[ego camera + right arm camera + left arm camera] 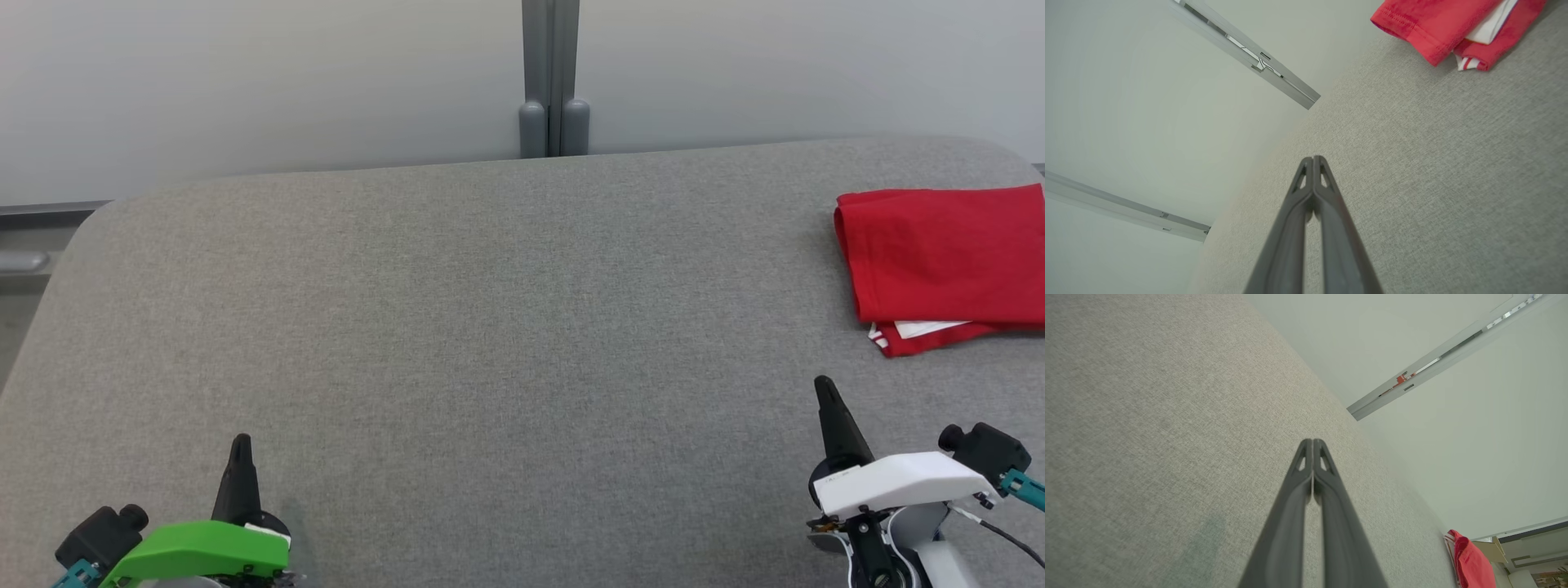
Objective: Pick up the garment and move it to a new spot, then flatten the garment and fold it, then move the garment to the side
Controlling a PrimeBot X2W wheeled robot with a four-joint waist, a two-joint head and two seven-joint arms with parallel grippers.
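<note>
i see both my left gripper (241, 443) and right gripper (823, 385) clenched empty; the folded shirt (939, 257) looks soft, light; i'd pinch its near edge.

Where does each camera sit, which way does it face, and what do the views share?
Head view: on the head, looking forward and down at the table; left gripper lower left, right gripper lower right.
Left wrist view: on the left wrist, looking along the left gripper across the table; garment at lower right.
Right wrist view: on the right wrist, looking along the right gripper across the table; garment at top right.
Shared: table and garment, in all three.
</note>
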